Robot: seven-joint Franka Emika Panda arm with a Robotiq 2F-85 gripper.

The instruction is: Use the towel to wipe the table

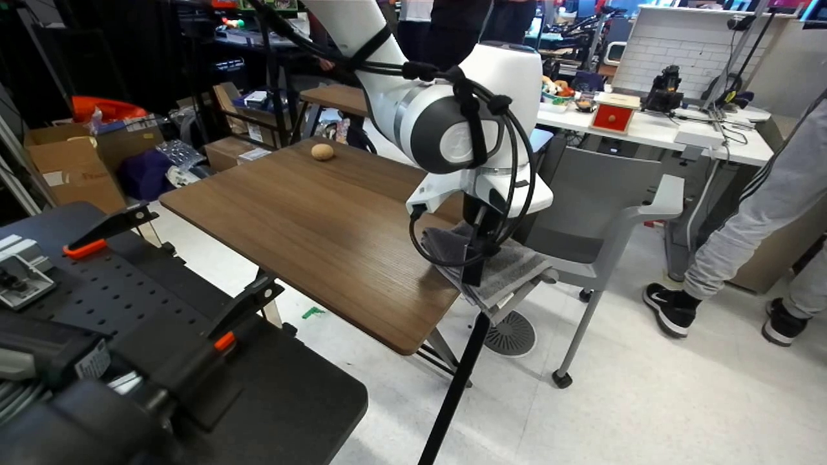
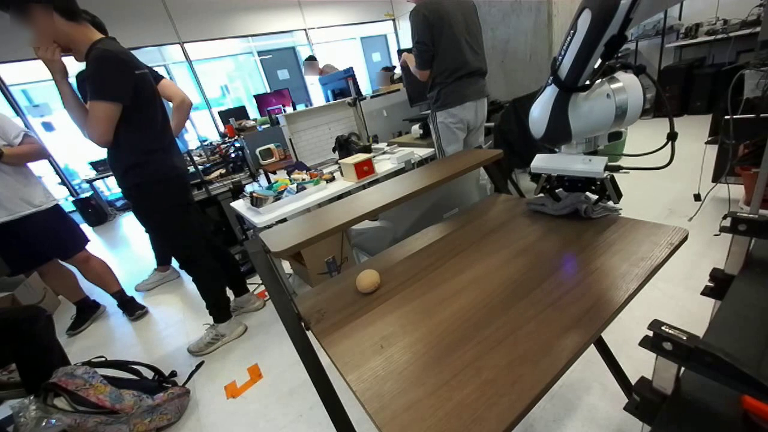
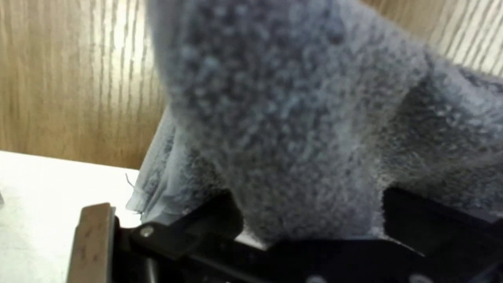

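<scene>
You've got one robot arm (image 1: pixel 391 106), one gripper (image 3: pixel 310 212), one grey towel (image 3: pixel 283 129). Mark one wood-grain table (image 1: pixel 284 213), one narrow wooden shelf (image 2: pixel 384 199), one tan ball-shaped object (image 2: pixel 368 281). Also yours to tick: one black workbench (image 1: pixel 291 387), two clamps (image 1: pixel 245 305), one grey armchair (image 1: pixel 597 187), one red-fronted drawer box (image 1: pixel 610 118), one patterned backpack (image 2: pixel 120 399). People (image 2: pixel 126 90) overlap; exact number unclear.

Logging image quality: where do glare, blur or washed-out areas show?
Wrist view: towel looks soft-focused, glare streaks the table, floor nearly white. In an exterior view, a purple glare spot on the table, windows washed out. In an exterior view, dark object at bottom left looks blurred.
</scene>
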